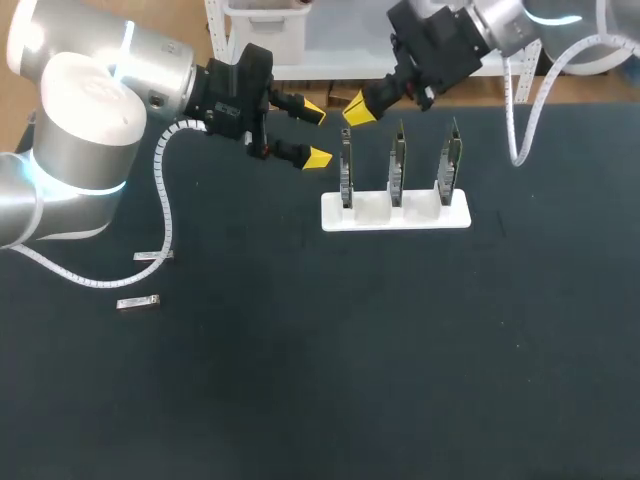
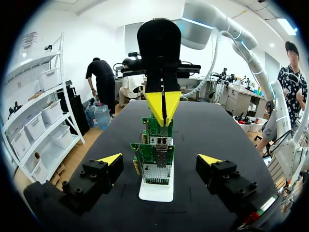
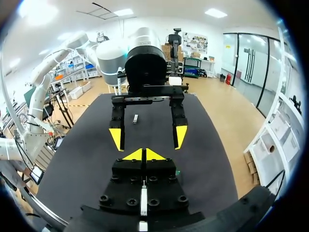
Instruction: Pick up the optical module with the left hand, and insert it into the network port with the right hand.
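Upper middle, the left gripper [image 1: 316,133] is gaping wide, the right gripper [image 1: 358,112] is sitting closed; optical modules [image 1: 139,302] are lying mid-left.

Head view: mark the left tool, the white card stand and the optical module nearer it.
left tool [image 1: 316,135], head view, between its tips.
white card stand [image 1: 395,222], head view, base front.
optical module [image 1: 152,256], head view, body middle.
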Controlling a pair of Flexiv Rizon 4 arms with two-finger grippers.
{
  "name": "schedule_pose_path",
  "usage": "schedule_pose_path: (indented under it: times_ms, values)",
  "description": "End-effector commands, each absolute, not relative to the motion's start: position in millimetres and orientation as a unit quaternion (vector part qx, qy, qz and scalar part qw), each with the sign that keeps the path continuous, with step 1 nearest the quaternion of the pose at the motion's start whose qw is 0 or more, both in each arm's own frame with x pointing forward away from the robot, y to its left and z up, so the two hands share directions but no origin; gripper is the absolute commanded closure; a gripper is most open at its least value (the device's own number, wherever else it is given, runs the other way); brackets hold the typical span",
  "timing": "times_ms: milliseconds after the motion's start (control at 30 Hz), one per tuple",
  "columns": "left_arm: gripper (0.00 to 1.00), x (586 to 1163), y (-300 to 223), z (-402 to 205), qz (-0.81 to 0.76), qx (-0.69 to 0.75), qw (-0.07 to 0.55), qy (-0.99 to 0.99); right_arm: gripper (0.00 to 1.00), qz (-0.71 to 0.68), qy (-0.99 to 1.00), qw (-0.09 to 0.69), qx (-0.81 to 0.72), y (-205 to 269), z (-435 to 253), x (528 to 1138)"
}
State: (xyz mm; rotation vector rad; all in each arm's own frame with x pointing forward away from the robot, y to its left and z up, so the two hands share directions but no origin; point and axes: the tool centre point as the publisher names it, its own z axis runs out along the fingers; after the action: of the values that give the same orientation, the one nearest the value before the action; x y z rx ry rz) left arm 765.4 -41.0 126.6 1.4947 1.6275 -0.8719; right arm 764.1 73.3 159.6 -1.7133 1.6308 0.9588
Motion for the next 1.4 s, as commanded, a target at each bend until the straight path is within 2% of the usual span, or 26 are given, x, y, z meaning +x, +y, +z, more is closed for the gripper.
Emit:
schedule_pose_path:
  times_ms: [33, 1400]
  values:
    - [0.00, 766.1, -42.0, 127.1, -0.339, 0.584, 0.372, 0.637, 1.00, 0.360, 0.611, 0.289, -0.643, 78.3, 158.2, 765.5]
    - [0.00, 766.1, -42.0, 127.1, -0.339, 0.584, 0.372, 0.637, 1.00, 0.356, 0.623, 0.279, -0.638, 80.7, 150.5, 774.4]
